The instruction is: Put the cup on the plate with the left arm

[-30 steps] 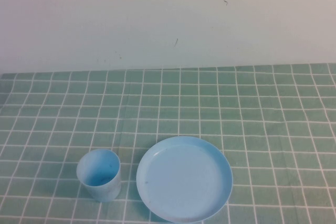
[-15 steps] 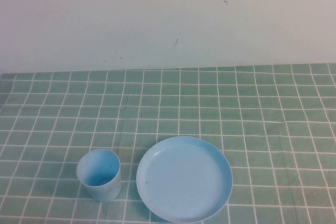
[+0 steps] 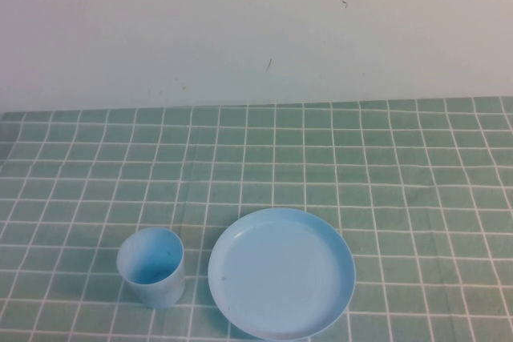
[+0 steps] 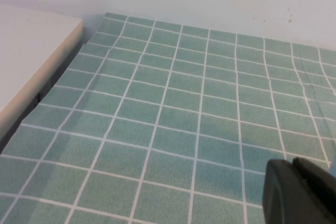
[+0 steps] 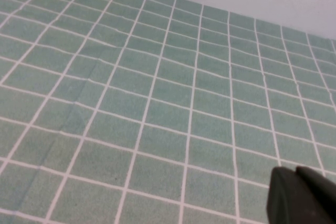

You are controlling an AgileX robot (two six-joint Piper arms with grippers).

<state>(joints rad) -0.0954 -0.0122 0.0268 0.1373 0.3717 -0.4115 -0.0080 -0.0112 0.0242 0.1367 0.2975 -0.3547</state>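
Observation:
In the high view the light blue cup [image 3: 151, 266] stands upright on the green checked cloth near the front left. The round light blue plate [image 3: 281, 273] lies just to its right, a narrow gap apart, with nothing on it. Neither arm shows in the high view. In the left wrist view my left gripper [image 4: 292, 162] hangs over bare cloth, its two dark fingers pressed together with nothing between them. In the right wrist view my right gripper [image 5: 295, 170] is likewise shut and empty over bare cloth. Neither wrist view takes in the plate, and only a sliver of the cup shows, at the right edge of the left wrist view.
The green checked tablecloth [image 3: 401, 166] runs back to a white wall [image 3: 256, 30]. In the left wrist view a pale flat slab [image 4: 26, 61] borders the cloth's edge on one side.

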